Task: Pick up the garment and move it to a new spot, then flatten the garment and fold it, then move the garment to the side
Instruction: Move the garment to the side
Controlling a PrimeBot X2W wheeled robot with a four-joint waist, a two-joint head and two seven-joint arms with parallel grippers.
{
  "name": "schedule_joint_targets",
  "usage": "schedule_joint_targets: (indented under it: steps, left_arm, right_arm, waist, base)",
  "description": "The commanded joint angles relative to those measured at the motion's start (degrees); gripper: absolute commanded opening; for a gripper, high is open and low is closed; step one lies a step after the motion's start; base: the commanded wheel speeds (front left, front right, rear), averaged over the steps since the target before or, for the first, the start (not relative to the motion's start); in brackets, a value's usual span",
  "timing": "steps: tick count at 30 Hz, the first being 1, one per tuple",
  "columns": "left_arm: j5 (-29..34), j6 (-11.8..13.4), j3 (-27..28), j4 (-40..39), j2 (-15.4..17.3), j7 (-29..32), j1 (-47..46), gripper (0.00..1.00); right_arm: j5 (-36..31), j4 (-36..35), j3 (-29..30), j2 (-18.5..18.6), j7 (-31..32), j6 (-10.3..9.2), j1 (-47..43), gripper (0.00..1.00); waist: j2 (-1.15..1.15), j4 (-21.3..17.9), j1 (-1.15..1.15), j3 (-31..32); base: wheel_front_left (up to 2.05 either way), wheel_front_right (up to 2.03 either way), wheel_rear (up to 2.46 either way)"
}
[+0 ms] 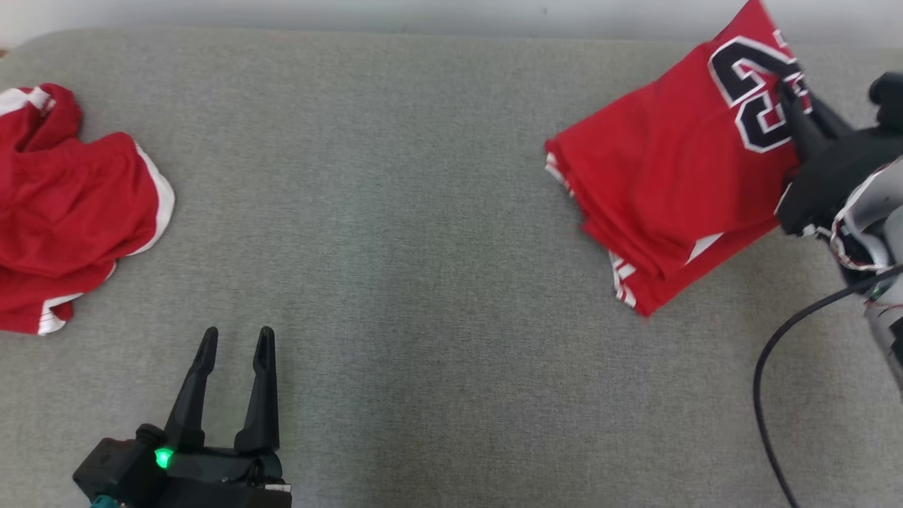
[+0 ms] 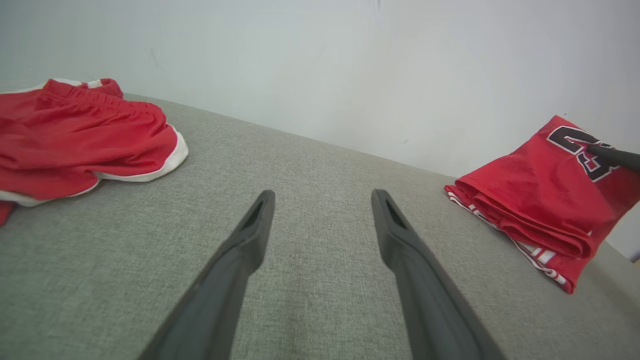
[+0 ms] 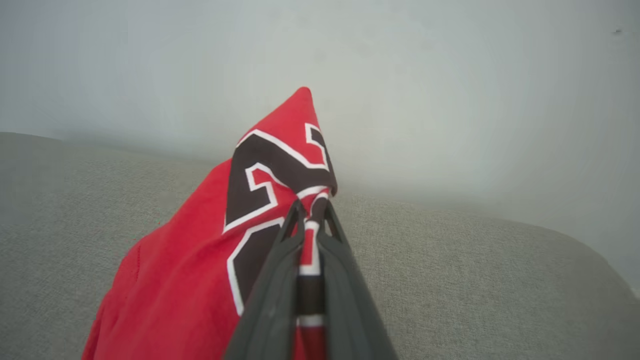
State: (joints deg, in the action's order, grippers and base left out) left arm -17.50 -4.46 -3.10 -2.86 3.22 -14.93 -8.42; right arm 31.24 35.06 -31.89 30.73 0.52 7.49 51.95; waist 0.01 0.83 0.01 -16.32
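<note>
A folded red jersey (image 1: 670,183) with black-and-white numerals lies at the right of the grey surface, its far corner lifted. My right gripper (image 1: 790,92) is shut on that numbered edge; in the right wrist view the jersey (image 3: 200,280) rises between the pinching fingers (image 3: 280,280) of the gripper (image 3: 310,210). From the left wrist view the jersey (image 2: 540,195) sits at the right, several layers stacked. My left gripper (image 1: 235,347) stands open and holds nothing over bare fabric at the lower left; in its own view the left gripper (image 2: 322,202) has its fingers (image 2: 250,240) well apart.
A crumpled pair of red shorts (image 1: 70,204) with white trim lies at the left edge, also seen as the shorts (image 2: 80,135) in the left wrist view. A pale wall (image 2: 320,60) runs behind the grey cushioned surface (image 1: 423,247). A black cable (image 1: 769,367) hangs by my right arm.
</note>
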Motion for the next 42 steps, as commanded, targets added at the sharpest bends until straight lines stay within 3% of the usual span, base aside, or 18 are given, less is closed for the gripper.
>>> schedule_joint_targets:
  steps: [1, 18, 42]
  left_arm:
    - [0.56, -0.15, 0.15, -0.36, 0.44, -0.23, -0.10, 1.00]
    - [2.54, 0.99, -0.93, -10.71, 3.11, 3.71, -3.43, 1.00]
    - [2.02, 1.92, -0.74, -13.93, 4.84, 4.68, -3.38, 1.00]
  right_arm:
    - [0.03, 0.09, -0.24, 0.55, 0.08, 0.01, 0.73, 0.00]
    - [0.38, 6.52, -2.86, 8.69, 2.97, 0.01, 12.86, 0.00]
    - [0.55, 15.17, -8.55, 12.68, 0.54, 0.01, 20.94, 0.00]
  waist:
    - [-0.01, -1.26, -0.01, -1.30]
    - [-0.01, -3.85, -0.01, -7.45]
    - [-0.01, -5.44, -0.01, -10.52]
  base:
    - [0.00, 0.00, 0.00]
    - [0.00, 0.00, 0.00]
    - [0.00, 0.00, 0.00]
